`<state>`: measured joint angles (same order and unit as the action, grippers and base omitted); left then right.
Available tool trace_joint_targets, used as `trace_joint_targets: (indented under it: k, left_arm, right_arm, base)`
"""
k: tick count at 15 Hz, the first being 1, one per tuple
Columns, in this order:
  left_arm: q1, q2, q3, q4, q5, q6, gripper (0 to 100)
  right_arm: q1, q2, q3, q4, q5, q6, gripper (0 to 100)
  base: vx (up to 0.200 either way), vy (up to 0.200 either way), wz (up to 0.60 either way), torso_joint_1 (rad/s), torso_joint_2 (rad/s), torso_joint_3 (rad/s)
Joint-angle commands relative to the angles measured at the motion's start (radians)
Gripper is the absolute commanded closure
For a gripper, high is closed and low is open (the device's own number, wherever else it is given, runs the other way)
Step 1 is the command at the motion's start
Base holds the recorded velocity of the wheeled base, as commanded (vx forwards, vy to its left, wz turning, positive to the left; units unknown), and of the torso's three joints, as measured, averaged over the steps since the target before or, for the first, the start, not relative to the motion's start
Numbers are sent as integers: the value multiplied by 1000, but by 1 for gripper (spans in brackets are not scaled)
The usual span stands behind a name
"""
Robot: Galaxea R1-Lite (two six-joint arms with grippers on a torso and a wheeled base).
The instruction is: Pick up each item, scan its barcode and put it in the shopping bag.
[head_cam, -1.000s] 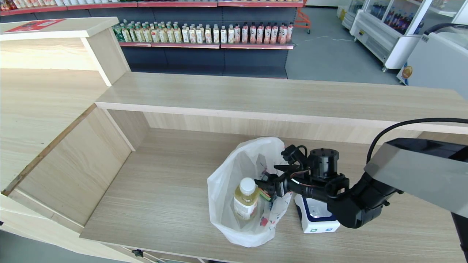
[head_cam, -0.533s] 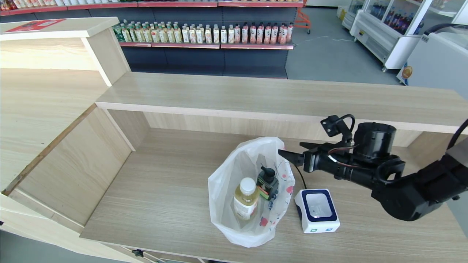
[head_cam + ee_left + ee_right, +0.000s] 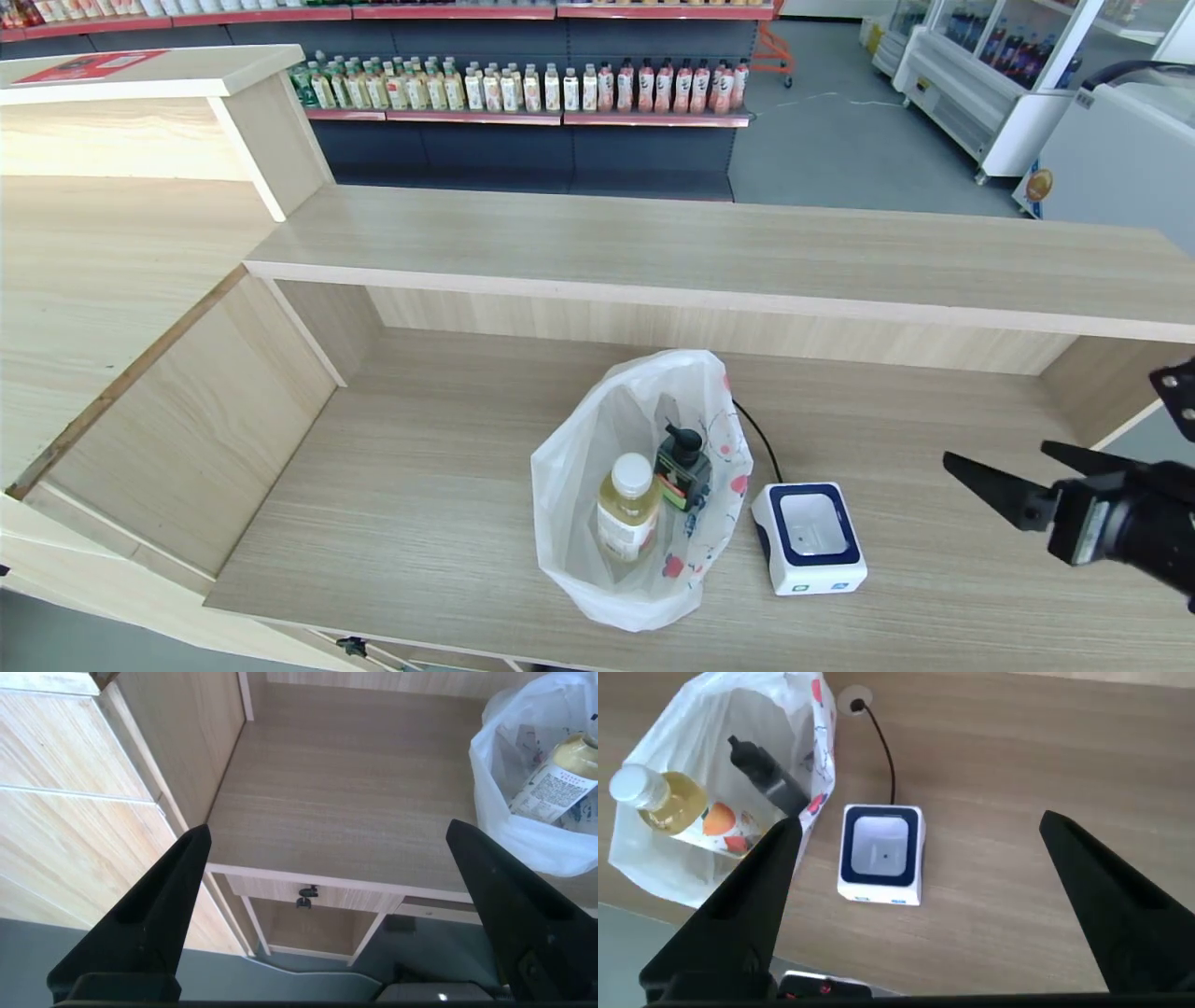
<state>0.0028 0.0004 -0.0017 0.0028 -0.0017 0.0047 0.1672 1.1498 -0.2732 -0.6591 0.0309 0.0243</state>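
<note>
A white plastic bag [image 3: 583, 467] with small red and blue prints stands open on the counter [image 3: 420, 504]. Inside it a clear bottle [image 3: 627, 509] of yellow drink with a white cap stands upright. Just behind that bottle, toward the right of the bag, stands a dark pump bottle [image 3: 683, 467] with a black head; the two are touching or nearly so.

Just right of the bag lies a white scanner [image 3: 810, 537] with a dark blue rim, window facing up. Its black cable [image 3: 758, 441] runs back behind the bag to a hole in the counter.

The right gripper [image 3: 993, 449] hangs well right of the bag, past the scanner, above the counter near its right end. Its black fingers [image 3: 990, 481] are spread wide, hold nothing and point toward the bag.

The left gripper [image 3: 329, 829] is also spread wide and empty, out over the counter's front edge, well apart from the bag.

Left of the bag the counter runs bare to a side wall [image 3: 187, 420]. Behind the bag a low back wall rises to an upper ledge [image 3: 709, 247].
</note>
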Motion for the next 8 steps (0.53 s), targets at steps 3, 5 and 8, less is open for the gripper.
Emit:
trace_joint_targets:
  k: [3, 5, 8]
  left_arm:
    - [0, 0, 0, 0, 0, 0, 0]
    - [0, 0, 0, 0, 0, 0, 0]
    - [0, 0, 0, 0, 0, 0, 0]
  right_arm:
    - [-95, -894, 273, 507, -46, -15, 0]
    - [-160, -1067, 272, 667, -49, -14, 0]
    - [-170, -1150, 272, 659, -52, -38, 0]
  base:
    - [0, 0, 0, 0, 0, 0]
    - [0, 0, 0, 0, 0, 0]
    - [0, 0, 0, 0, 0, 0]
